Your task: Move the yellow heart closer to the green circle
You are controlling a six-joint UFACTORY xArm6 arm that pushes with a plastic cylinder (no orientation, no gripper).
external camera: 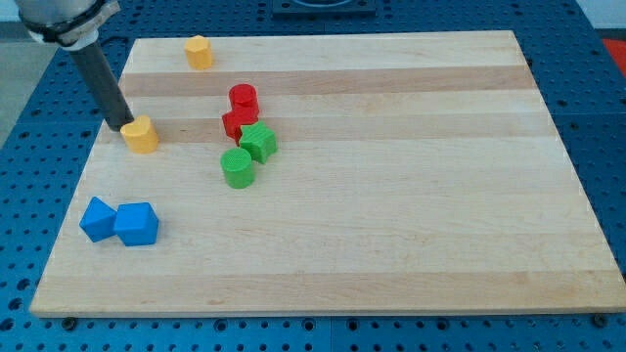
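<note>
The yellow heart (141, 134) lies on the wooden board (391, 215) at the left. My tip (119, 125) touches its left side; the dark rod rises from there toward the view's top left. The green circle (237, 168) lies to the right of the heart and a little lower, well apart from it.
A green star (258, 142) touches the green circle's upper right. A red circle (243, 99) and a red star (236, 122) sit just above them. A yellow hexagon (199, 52) lies at the top left. A blue block (97, 218) and a blue cube (136, 224) lie at the lower left.
</note>
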